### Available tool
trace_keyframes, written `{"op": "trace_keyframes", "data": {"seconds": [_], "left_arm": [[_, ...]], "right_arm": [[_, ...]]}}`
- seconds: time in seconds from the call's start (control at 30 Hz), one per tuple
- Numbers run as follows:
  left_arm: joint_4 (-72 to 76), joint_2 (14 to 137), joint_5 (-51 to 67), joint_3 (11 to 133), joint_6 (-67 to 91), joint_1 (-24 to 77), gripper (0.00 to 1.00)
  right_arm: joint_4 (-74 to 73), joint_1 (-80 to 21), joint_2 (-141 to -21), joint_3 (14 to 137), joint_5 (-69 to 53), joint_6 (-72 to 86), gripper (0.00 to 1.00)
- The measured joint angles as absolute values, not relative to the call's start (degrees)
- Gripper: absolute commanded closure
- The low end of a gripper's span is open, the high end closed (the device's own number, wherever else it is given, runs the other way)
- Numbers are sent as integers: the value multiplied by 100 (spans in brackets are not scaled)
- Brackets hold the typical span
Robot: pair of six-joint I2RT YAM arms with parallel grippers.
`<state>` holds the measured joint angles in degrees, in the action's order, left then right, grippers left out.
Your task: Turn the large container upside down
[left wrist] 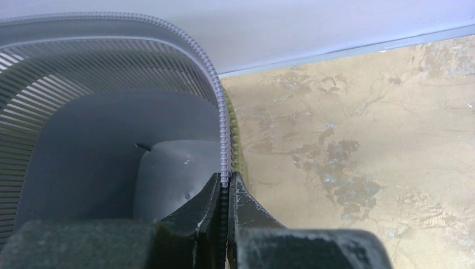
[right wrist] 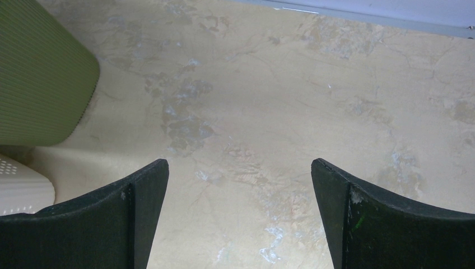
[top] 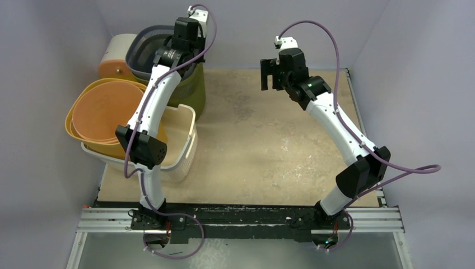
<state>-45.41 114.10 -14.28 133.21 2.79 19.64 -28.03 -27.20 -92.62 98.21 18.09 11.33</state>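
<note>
The large container [top: 144, 49] stands upright at the back left of the table, ribbed, olive green outside and grey inside. My left gripper [top: 180, 54] reaches over it and is shut on its right-hand rim. The left wrist view shows the beaded rim [left wrist: 217, 89] pinched between the two closed fingers of the left gripper [left wrist: 225, 180], with the grey inside [left wrist: 84, 145] to the left. My right gripper [top: 271, 75] hovers open over bare table at the back centre. In its wrist view the right gripper [right wrist: 240, 168] holds nothing, and the container's green wall [right wrist: 39, 73] is at the upper left.
Orange [top: 103, 112] and yellow [top: 74, 130] tubs are nested in a white basket [top: 184, 147] at the left, right in front of the large container. A beige and orange container [top: 115, 59] stands behind them. Walls enclose the back and sides. A corner of the white basket [right wrist: 17, 190] shows beside the right gripper.
</note>
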Motion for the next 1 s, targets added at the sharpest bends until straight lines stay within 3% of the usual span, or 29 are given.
{"op": "trace_keyframes", "data": {"seconds": [1.0], "left_arm": [[-4707, 10949, -1337, 13858, 1146, 2792, 100]], "right_arm": [[-2773, -2692, -9139, 9605, 1702, 1354, 4]]}}
